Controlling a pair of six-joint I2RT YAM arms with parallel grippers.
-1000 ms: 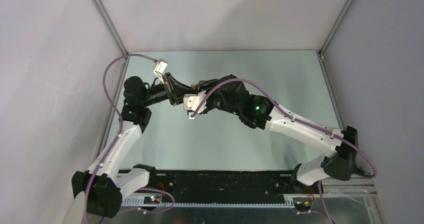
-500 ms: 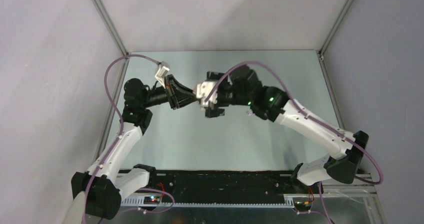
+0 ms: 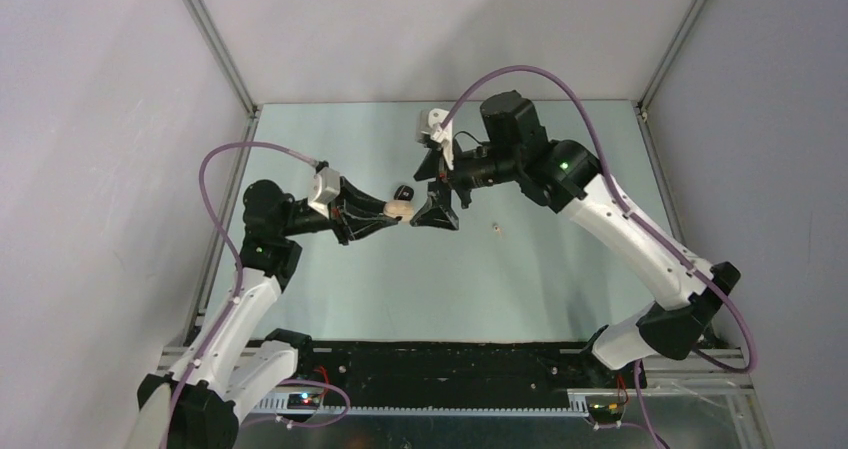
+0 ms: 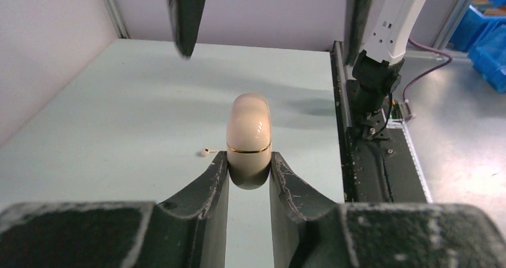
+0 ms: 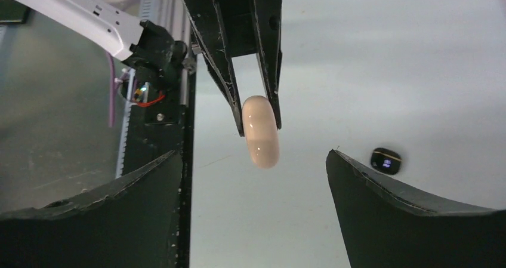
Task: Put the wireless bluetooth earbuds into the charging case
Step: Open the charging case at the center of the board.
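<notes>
Left wrist camera is catching the left claw (image 4: 249, 166) clamping a cream charging case (image 4: 249, 128) just below its gold seam, lid shut, lifted off the tabletop (image 3: 400, 289). Facing it, the right claw (image 5: 253, 154) is hanging with fingers spread wide, holding nothing. One pale earbud (image 4: 205, 152) is lying on the tabletop, apart from both claws; a black case (image 5: 386, 160) is sitting nearby.
</notes>
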